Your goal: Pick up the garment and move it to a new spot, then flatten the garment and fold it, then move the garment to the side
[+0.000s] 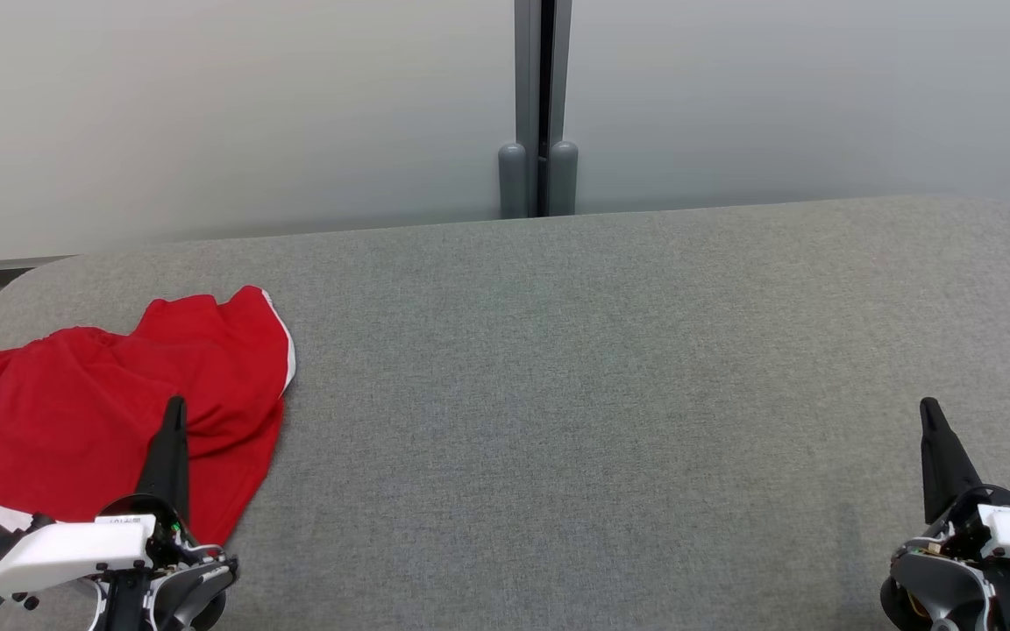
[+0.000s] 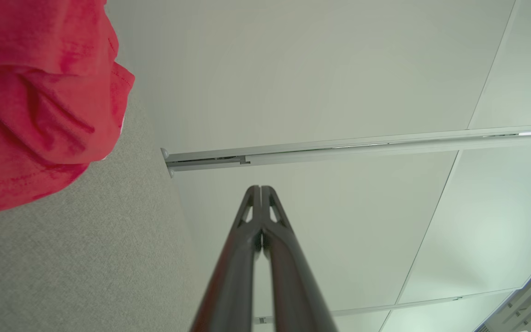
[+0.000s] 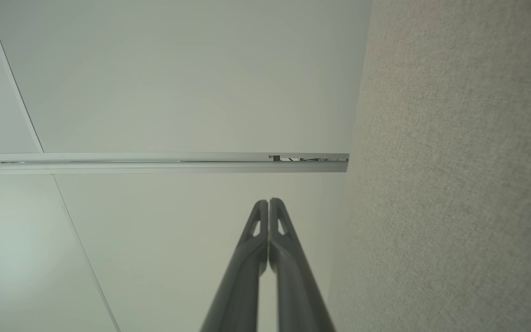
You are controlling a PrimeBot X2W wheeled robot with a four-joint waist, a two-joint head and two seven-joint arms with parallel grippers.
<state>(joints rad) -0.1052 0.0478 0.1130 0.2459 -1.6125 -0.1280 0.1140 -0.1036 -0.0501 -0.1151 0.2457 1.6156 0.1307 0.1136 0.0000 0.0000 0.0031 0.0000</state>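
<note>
Since both grippers sit at the near edge with nothing in them, I'd call this the very start: the pick-up isn't done yet. The left gripper (image 1: pixel 175 407) has its fingers pressed together (the left wrist view shows the tips touching, no cloth between). The right gripper (image 1: pixel 930 405) is the same, tips pressed together and empty.

The garment (image 1: pixel 75 394), a red top with white trim, lies crumpled right by the left tips. In the head view it spreads under them, out to their left and a bit beyond, and its edge ends just right of them. I can't tell how high the fingers are above the cloth. From the right jaws it's well apart, way across the grey table (image 1: pixel 601 394). Past both sets of tips there's more grey top, then a pale wall with a grey post (image 1: pixel 540 105).

How I'd do it: spread the left fingers first, then come down on a raised fold beside the tips rather than a flat patch, so one finger can slide under. Pinch a thick ridge and lift slowly so it doesn't drag or slip out. My guess is the stretch between the two grippers is the best new spot, since both arms should reach it there for flattening.
</note>
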